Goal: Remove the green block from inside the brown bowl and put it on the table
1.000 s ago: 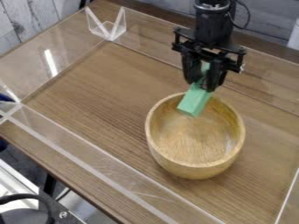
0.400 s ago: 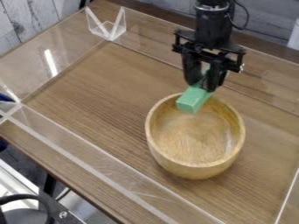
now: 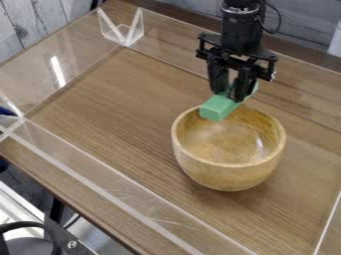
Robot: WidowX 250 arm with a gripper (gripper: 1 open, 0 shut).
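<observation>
- Step in hand: I judged this the carry-out. My hand [image 3: 236, 87] pointed straight down and held the block [image 3: 220, 106] around its middle, fingers partly closed on it.
- The block hung tilted over the far rim of the bowl [image 3: 229, 148], its lower end at or just above that rim; it was out of the hollow but not yet clear of the bowl.
- Next move, as I judged it: carry the block past the rim to bare bench [image 3: 114, 105], lower it until it lay flat, then spread the fingers.
- Risk: the low end could catch the rim.
- Hard to make out: whether the block touched the rim; the fingertips [image 3: 245, 93] merged with the block's top, so the depth of the grip could not be read.
- Cut off: the arm above my hand left the frame.
</observation>
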